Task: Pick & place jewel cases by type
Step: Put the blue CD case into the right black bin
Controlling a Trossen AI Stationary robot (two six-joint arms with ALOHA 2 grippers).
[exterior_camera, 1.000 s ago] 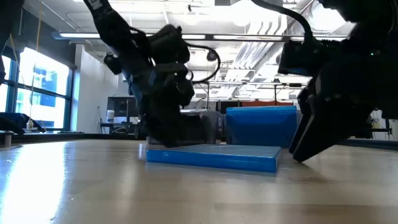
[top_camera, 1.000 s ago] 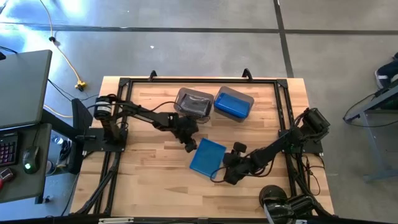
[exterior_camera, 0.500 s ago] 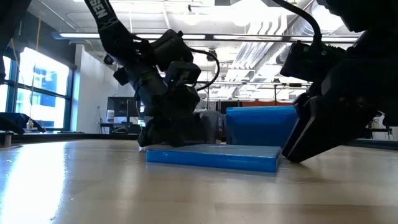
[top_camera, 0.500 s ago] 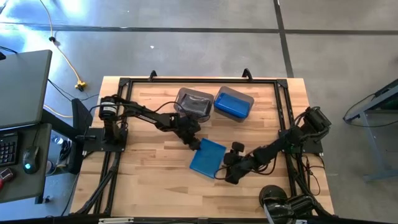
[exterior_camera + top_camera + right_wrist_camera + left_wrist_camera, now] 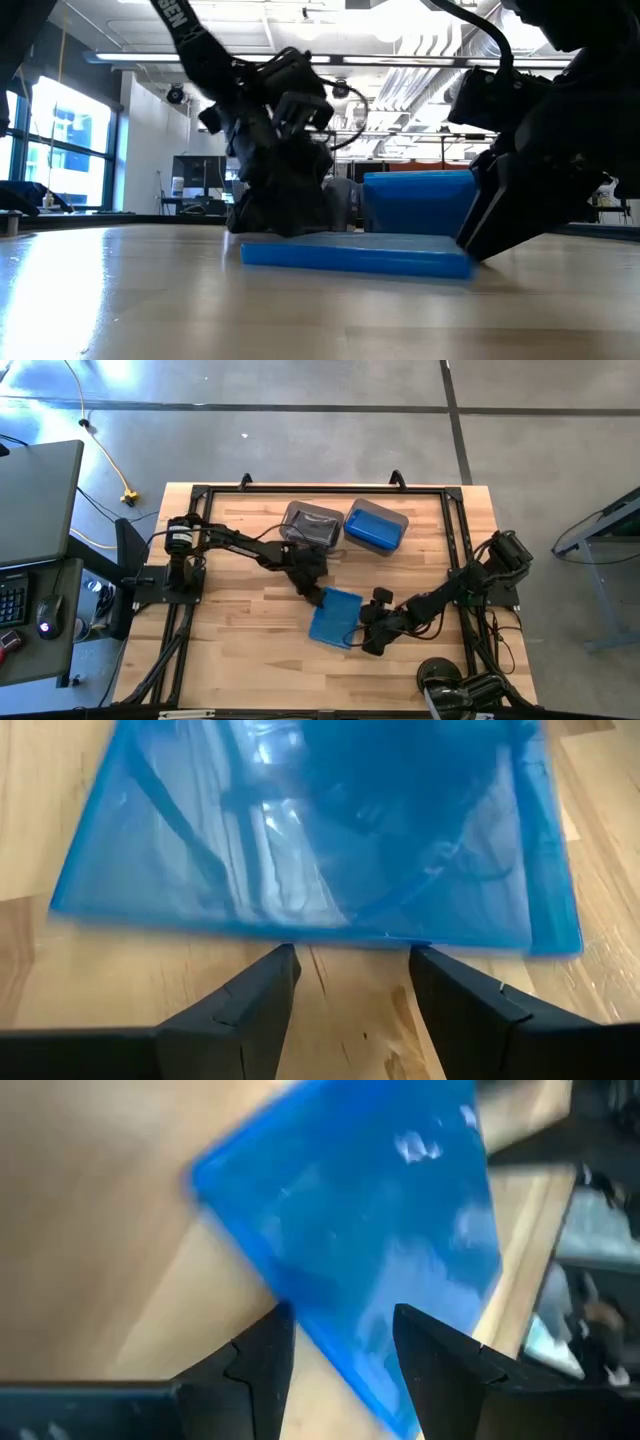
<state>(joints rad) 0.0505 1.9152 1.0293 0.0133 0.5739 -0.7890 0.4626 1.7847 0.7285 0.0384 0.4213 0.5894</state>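
Since a second ago the flat blue square plastic jewel case (image 5: 335,616) has slid slightly right and near, and the left gripper (image 5: 318,594) has followed onto its far-left edge. On the wooden table (image 5: 240,650), two translucent grey rectangular bins (image 5: 312,523) sit at the far side. The left gripper's fingers (image 5: 262,1365) are spread across the case's edge. The right gripper (image 5: 362,634) is at its near-right edge, fingers (image 5: 250,1005) parted.

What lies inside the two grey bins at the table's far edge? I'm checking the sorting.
The left translucent grey bin holds dark cases; the right translucent grey bin holds blue cases. How many are stacked in each cannot be seen; the top case covers any beneath.
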